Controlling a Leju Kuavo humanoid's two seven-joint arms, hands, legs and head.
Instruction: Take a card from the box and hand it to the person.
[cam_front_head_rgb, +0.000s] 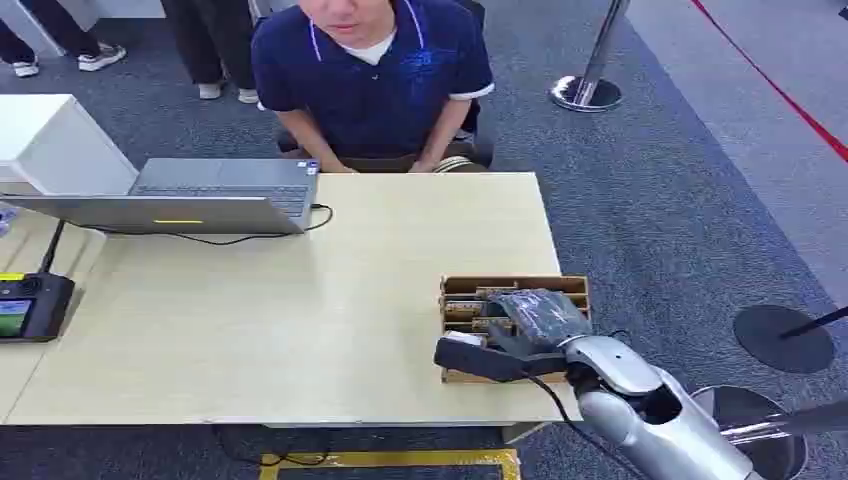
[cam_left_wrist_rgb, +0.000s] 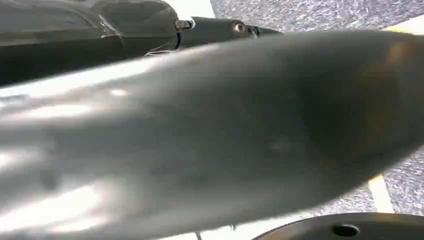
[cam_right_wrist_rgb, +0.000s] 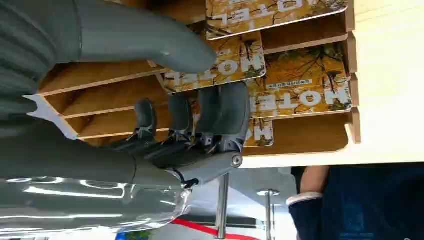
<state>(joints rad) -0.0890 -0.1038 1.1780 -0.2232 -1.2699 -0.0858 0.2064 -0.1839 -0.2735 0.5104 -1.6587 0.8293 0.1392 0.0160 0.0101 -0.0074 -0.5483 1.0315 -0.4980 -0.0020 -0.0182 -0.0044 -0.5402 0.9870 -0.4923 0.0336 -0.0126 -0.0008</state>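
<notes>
- Reaching into wooden box (cam_front_head_rgb: 515, 288) w/ right hand (cam_front_head_rgb: 530, 320), at table's (cam_front_head_rgb: 300, 310) near right corner.
- Pinching one card (cam_right_wrist_rgb: 220, 67) btwn thumb (cam_right_wrist_rgb: 150, 42) and fingers (cam_right_wrist_rgb: 225, 115); card tilted, partly lifted out of its slot, yellow-orange print w/ "HOTEL" lettering.
- More cards (cam_right_wrist_rgb: 300, 85) of same print lying in neighbouring slots, box divided by wooden slats.
- Sitting at far side of table: person (cam_front_head_rgb: 370, 80) in dark blue polo, arms resting at table edge, well apart from box.
- Left hand: can't tell state, wrist view blurred.
- Laptop (cam_front_head_rgb: 200, 195) open at far left of table, cable trailing; small black device (cam_front_head_rgb: 30, 305) at left edge.
</notes>
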